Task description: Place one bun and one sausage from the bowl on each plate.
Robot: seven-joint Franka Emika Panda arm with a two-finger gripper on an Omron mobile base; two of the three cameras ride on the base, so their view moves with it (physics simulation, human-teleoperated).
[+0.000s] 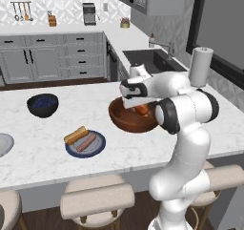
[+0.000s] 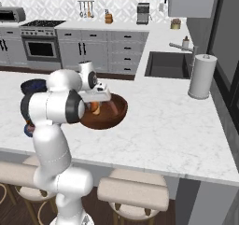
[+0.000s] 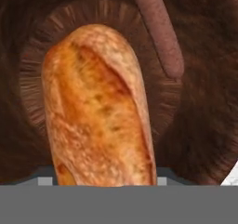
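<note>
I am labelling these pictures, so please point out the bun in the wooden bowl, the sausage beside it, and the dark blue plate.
bun (image 3: 97, 111), hand view, middle of its golden crust.
sausage (image 3: 158, 30), hand view, middle of its length.
dark blue plate (image 1: 98, 148), left base view, bare right rim.

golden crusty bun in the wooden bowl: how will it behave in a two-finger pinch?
The long golden-brown bun has a rough, mottled crust, so it probably won't slip. Its rounded, elongated shape may roll or pivot if pinched off-centre. It lies in the reddish-brown wooden bowl beside a pinkish sausage, apparently apart, so lifting likely leaves the sausage alone.
</note>
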